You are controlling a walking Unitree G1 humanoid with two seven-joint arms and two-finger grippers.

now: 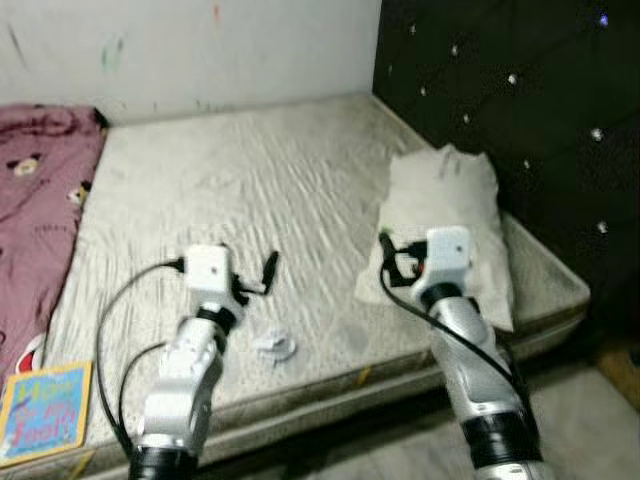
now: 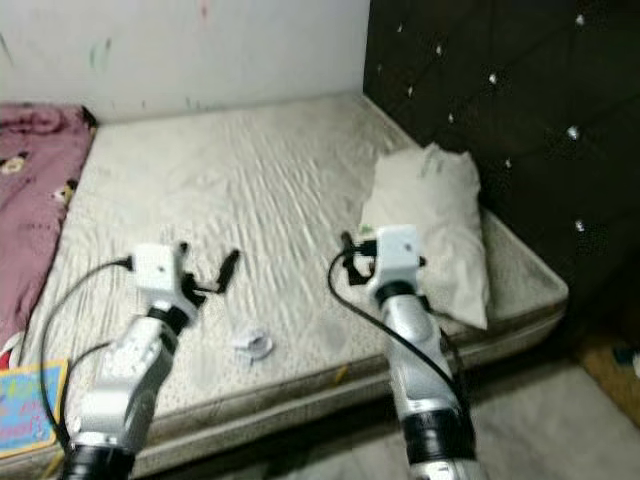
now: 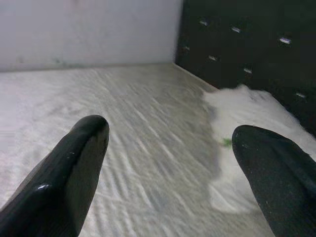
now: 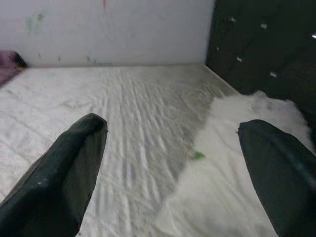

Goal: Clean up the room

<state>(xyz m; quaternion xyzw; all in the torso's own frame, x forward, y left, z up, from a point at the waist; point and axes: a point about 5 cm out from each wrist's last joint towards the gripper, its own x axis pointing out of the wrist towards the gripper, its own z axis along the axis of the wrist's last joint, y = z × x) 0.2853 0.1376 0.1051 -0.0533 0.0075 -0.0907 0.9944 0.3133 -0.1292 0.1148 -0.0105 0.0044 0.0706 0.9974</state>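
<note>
- Both my arms are raised over the mattress point(image 1: 250, 180), forearms reaching out from the near edge toward twelve o'clock, so either can drop onto what needs clearing.
- My left gripper point(image 1: 262, 276) hovers high above the sheet, fingers point(image 3: 74, 163) spread wide, nothing between them.
- Below it, at about five o'clock from the fingertips, lies a small crumpled white scrap point(image 1: 274, 345) near the mattress's front edge. I judge that the first thing to pick up.
- My right gripper point(image 1: 392, 255) hangs over the near corner of the white pillow point(image 1: 450, 215), fingers point(image 4: 69, 163) also spread and empty.
- The pillow lies against the dark tufted headboard point(image 1: 520, 100) at three o'clock, looking already placed.
- A tiny green speck point(image 4: 198, 155) sits at the pillow's edge.
- At nine o'clock a pink blanket point(image 1: 35, 200) is bunched; a children's book point(image 1: 45, 408) lies at the bed's corner below.
</note>
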